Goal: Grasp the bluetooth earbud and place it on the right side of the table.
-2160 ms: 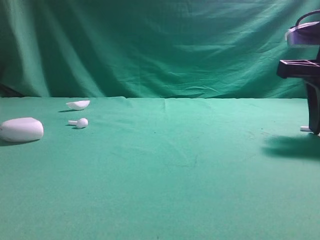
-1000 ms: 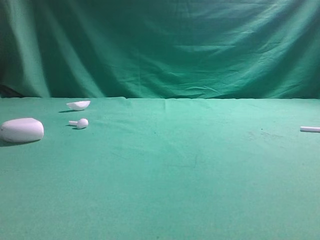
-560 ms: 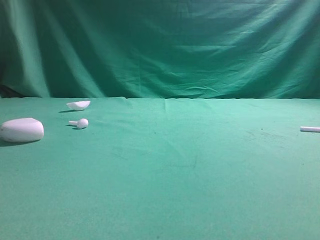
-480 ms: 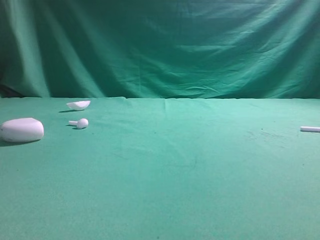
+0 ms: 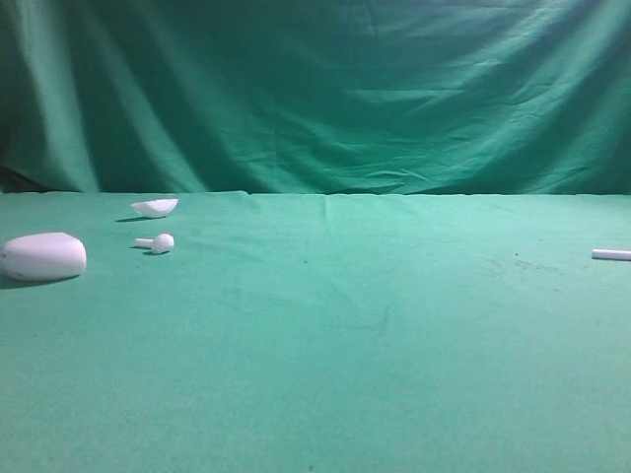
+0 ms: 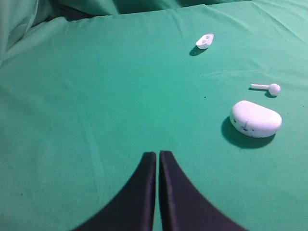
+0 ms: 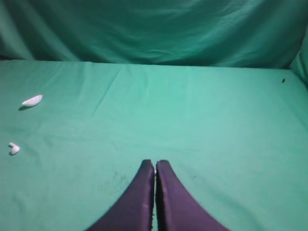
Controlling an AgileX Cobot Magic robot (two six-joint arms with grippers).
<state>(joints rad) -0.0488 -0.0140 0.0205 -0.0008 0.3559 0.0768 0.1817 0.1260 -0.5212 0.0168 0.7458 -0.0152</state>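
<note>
The wide table covered in green felt-like cloth [image 5: 325,335] fills the lower part of every view, and a draped green cloth backdrop [image 5: 325,99] of the same colour hangs behind its far edge.

My two dark, tapered grippers show only in the wrist views. My left gripper [image 6: 157,154] is above bare cloth with its fingers pressed together, nothing between them. My right gripper [image 7: 155,162] is the same: fingers closed against each other, gripping nothing, over bare cloth.

The large white pebble-shaped case [image 5: 42,256] lies at the far left of the table in the high view. From my left wrist it sits ahead and to the right of my closed fingers, well apart from them, casting a dark shadow on its near-left side.

Beyond the case lies a small white shell-shaped piece [image 5: 155,207], close to the table's far edge. My left wrist view shows its hollow side, and it also appears at the left of my right wrist view.

Between the case and the shell piece, touching neither, lies a white earbud with a short stubby stem and round head [image 5: 156,242].

The bluetooth earbud with the long thin straight white stem [image 5: 611,254] lies flat on the cloth at the far right edge of the high view, well apart from everything else. Only its stem shows; the frame edge cuts off the rest.
</note>
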